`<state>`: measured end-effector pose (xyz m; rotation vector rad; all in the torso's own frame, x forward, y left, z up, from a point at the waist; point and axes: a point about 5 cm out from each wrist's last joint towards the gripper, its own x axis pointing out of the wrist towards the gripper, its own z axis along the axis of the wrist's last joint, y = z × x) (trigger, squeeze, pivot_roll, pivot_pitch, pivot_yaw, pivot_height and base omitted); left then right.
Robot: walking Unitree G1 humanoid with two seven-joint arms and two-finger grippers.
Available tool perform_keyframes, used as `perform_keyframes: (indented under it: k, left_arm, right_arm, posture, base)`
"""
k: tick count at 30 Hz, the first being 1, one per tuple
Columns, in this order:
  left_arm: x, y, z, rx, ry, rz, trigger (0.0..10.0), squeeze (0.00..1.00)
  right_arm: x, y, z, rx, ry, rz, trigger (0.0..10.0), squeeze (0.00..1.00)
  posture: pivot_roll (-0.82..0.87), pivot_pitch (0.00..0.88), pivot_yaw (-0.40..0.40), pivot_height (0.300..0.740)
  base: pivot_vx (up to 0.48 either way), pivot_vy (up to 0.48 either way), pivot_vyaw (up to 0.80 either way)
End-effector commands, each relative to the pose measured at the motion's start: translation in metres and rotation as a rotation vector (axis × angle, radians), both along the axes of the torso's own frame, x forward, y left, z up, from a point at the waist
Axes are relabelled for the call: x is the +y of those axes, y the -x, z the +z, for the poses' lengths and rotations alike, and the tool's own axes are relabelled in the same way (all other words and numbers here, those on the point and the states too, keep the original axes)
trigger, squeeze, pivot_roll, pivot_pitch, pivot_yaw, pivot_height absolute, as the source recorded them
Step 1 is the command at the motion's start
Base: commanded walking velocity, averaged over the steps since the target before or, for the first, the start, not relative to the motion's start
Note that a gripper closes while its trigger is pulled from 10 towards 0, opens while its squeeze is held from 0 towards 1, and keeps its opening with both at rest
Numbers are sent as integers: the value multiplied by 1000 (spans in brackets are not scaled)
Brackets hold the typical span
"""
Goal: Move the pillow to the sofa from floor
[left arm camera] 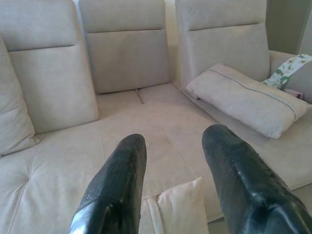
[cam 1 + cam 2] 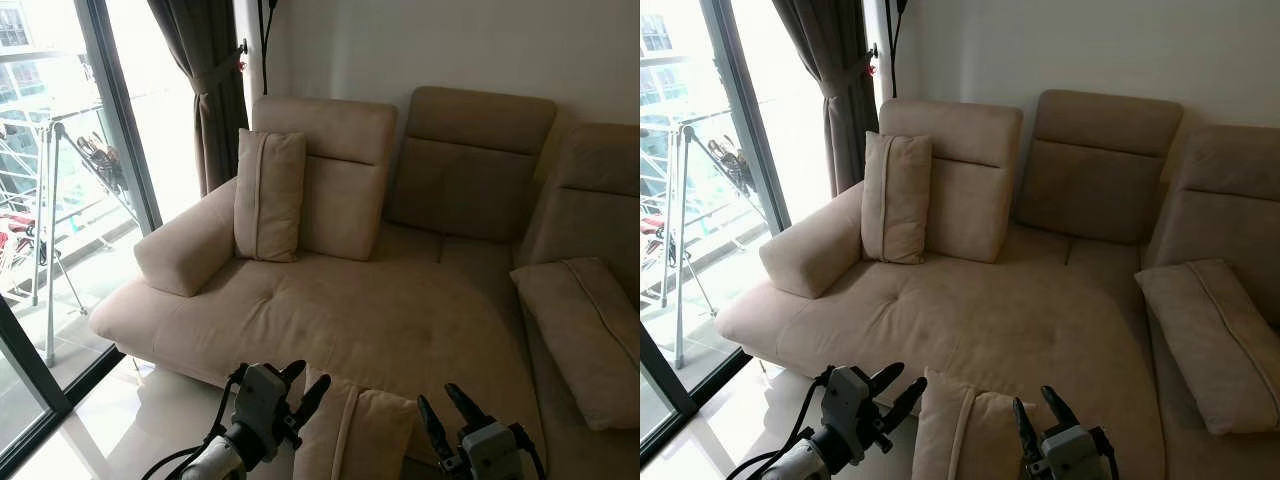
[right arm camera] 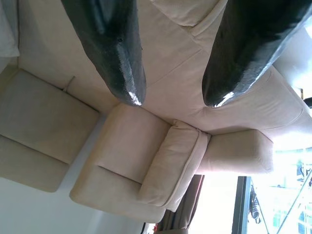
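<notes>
A beige pillow point(image 2: 355, 430) stands upright at the bottom of the head views, against the front edge of the beige sofa point(image 2: 400, 320). Its lower part is cut off by the frame. My left gripper point(image 2: 305, 380) is just left of the pillow's top, open with nothing between its fingers. My right gripper point(image 2: 438, 400) is just right of it, also open. In the left wrist view a corner of the pillow point(image 1: 180, 209) shows below the spread fingers point(image 1: 122, 170). The right wrist view looks past open fingers point(image 3: 117, 48) onto the sofa seat.
A second pillow point(image 2: 268, 195) leans upright against the sofa's left backrest by the armrest point(image 2: 185, 250). A third pillow point(image 2: 590, 335) lies flat on the right section. A glass balcony door point(image 2: 60, 200) and a dark curtain point(image 2: 205, 80) stand to the left.
</notes>
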<state>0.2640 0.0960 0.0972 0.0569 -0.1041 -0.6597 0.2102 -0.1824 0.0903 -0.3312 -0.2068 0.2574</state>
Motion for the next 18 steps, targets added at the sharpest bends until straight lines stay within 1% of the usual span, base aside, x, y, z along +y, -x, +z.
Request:
perform_keyframes:
  k: [1,18]
  left_arm:
    - [0,0,-3,6,-15,-6,10000,0]
    - [-1,0,-3,6,-15,-5,10000,0]
  right_arm:
    - [1,1,-2,3,-1,-1,10000,0]
    - [0,0,-1,1,1,3,10000,0]
  posture:
    - [90,0,26,740]
    - [91,0,24,740]
  base:
    - [240,0,0]
    - [264,0,0]
